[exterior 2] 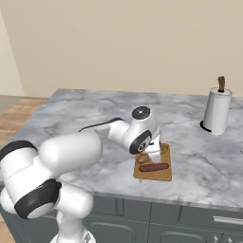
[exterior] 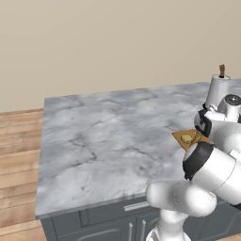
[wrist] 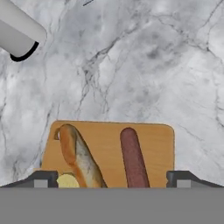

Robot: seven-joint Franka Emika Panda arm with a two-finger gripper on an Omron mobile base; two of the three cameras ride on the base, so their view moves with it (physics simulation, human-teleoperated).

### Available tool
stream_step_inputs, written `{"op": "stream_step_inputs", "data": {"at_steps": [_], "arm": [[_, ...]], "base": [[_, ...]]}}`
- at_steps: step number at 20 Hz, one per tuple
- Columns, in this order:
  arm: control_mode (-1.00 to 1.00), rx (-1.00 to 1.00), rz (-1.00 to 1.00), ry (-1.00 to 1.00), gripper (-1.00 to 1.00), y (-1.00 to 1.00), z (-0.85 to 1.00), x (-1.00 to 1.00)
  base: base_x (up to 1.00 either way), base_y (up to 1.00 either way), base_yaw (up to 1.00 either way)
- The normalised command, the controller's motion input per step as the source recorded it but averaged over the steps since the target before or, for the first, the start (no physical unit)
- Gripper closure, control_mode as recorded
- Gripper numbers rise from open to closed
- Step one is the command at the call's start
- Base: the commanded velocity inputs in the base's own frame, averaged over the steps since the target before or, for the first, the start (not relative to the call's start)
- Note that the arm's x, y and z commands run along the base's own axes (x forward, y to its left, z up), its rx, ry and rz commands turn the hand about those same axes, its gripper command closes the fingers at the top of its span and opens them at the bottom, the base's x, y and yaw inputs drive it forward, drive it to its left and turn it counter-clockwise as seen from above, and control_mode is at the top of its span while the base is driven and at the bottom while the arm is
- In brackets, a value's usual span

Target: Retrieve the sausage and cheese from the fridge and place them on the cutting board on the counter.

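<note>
Marble counter (exterior 2: 95, 118), cutting board (wrist: 105, 133) holding sausage (wrist: 133, 159), cheese (wrist: 66, 180), claw (wrist: 112, 179) spread apart

Grey-veined marble counter (exterior 2: 199, 156) over dark cabinets. Directly on it: wooden board (exterior 2: 163, 173) near front edge, paper towel roll (exterior 2: 217, 111) farther back

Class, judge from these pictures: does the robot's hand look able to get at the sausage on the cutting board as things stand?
Probably yes. The hand hangs open just above the cutting board, and the sausage lies bare between its fingers, apart from the bread beside it.
</note>
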Motion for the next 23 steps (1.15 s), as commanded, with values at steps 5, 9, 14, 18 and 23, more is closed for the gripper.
{"op": "stream_step_inputs", "data": {"at_steps": [5, 9, 14, 18, 23], "arm": [[-1.00, 0.00, 0.07, -0.16, -1.00, 0.09, 1.00, -0.37], [-1.00, 0.00, 0.19, -0.11, -1.00, 0.14, 1.00, -0.48], [-1.00, 0.00, 0.20, -0.03, -1.00, 0.35, 1.00, -0.38], [-1.00, 0.00, 0.22, -0.01, -1.00, 0.40, 1.00, -0.24], [-1.00, 0.00, 0.24, 0.00, -1.00, 0.49, 0.96, -0.35]], "base": [[0.00, 0.00, 0.00], [0.00, 0.00, 0.00], [0.00, 0.00, 0.00], [0.00, 0.00, 0.00], [0.00, 0.00, 0.00]]}}
